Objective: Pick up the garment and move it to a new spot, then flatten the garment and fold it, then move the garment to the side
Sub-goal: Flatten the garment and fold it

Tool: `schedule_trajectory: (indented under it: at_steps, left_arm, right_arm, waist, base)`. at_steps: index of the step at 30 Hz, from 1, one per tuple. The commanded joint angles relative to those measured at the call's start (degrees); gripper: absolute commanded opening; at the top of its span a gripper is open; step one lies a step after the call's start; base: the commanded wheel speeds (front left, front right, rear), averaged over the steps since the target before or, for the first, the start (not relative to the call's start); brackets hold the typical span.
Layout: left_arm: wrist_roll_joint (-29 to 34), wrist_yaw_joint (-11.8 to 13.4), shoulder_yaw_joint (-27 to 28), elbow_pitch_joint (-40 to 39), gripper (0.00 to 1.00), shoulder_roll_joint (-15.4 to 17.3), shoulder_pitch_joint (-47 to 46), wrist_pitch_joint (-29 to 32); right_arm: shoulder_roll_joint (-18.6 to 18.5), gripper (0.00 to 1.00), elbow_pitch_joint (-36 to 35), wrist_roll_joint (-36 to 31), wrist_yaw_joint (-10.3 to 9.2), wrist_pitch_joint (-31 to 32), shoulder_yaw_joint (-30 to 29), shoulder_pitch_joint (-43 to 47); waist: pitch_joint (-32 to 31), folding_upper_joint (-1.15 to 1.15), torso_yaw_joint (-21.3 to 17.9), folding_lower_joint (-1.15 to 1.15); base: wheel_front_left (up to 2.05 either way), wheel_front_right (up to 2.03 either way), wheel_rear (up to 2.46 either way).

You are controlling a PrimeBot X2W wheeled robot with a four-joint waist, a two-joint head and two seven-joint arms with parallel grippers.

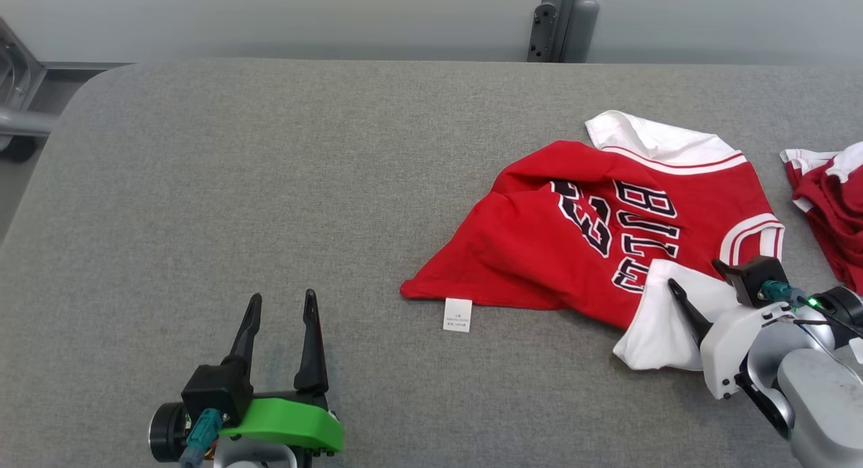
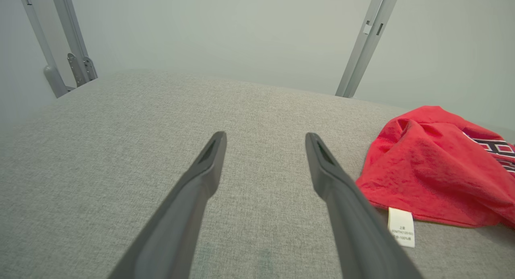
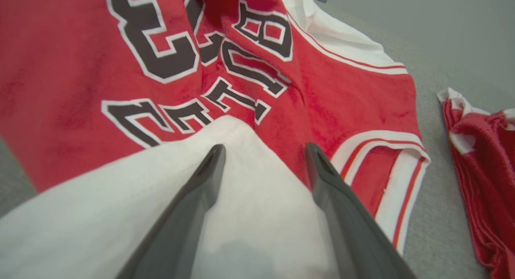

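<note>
across the red jersey (image 1: 526,252) runs number 23 (image 1: 584,220).

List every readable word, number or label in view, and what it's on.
"BUL": black, white-edged letters on the crumpled red-and-white fabric jersey; later letters partly covered by its white sleeve.
"3": same jersey; the neighbouring digit is creased, unreadable.
Print on the small white rectangular fabric tag at its hem: too small to read.

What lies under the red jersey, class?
Grey table shows all around the red jersey, and a white label pokes out at its hem; anything beneath the cloth is covered.
</note>
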Motion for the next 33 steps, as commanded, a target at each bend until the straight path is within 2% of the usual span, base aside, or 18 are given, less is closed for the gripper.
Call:
schedule_trajectory:
  at_steps: [1, 7, 9, 11, 13, 19, 20, 33]
  left_arm:
    - [-0.4, 0.2, 0.2, -0.2, 1.0, 0.1, -0.6, -0.2]
    - [-0.6, 0.5, 0.3, -0.5, 1.0, 0.1, -0.5, -0.2]
    - [-0.6, 0.5, 0.2, -0.6, 1.0, 0.1, -0.7, -0.2]
    - [-0.6, 0.6, 0.3, -0.7, 1.0, 0.1, -0.7, -0.2]
    - [-0.6, 0.5, 0.3, -0.7, 1.0, 0.1, -0.8, -0.2]
    - [-0.5, 0.4, 0.6, -0.8, 1.0, 0.1, -1.0, -0.2]
    - [-0.4, 0.4, 0.5, -0.7, 1.0, 0.1, -1.0, -0.2]
    - [0.1, 0.4, 1.2, -0.8, 1.0, 0.1, -0.6, -0.2]
  right_arm:
    - [-0.7, 1.0, 0.2, 0.5, -0.04, 1.7, -0.2, -0.1]
    - [-2.8, 1.0, -3.6, 3.1, -0.04, 7.1, 0.6, 2.1]
    - [-3.4, 0.93, -5.5, 4.1, -0.04, 8.7, 0.8, 2.9]
    - [-4.1, 0.73, -7.5, 5.0, -0.04, 10.3, 0.7, 4.0]
    - [-4.8, 0.68, -9.5, 5.9, -0.04, 11.5, 0.6, 5.2]
    - [-5.2, 0.24, -14.9, 6.6, -0.04, 14.3, -0.1, 8.1]
    - [-5.0, 0.0, -15.6, 6.5, -0.04, 14.8, -0.3, 8.3]
    - [-3.9, 0.0, -24.5, 2.8, -0.04, 9.7, -4.5, 11.6]
  waist:
    - [0.0, 0.0, -0.3, 0.0]
    - [0.4, 0.0, -1.3, 0.0]
    - [0.5, 0.0, -1.6, 0.0]
    - [0.7, 0.0, -1.8, 0.0]
    - [0.8, 0.0, -2.1, 0.0]
    - [1.0, 0.0, -3.0, 0.0]
    - [1.1, 0.0, -3.1, 0.0]
    - [0.8, 0.0, -5.6, 0.0]
  base:
    - [0.0, 0.0, 0.0]
    - [0.0, 0.0, 0.0]
    - [0.0, 0.0, 0.0]
    - [0.0, 0.0, 0.0]
    - [0.0, 0.0, 0.0]
    - [0.0, 0.0, 0.0]
    - [0.0, 0.0, 0.0]
    - [0.0, 0.0, 0.0]
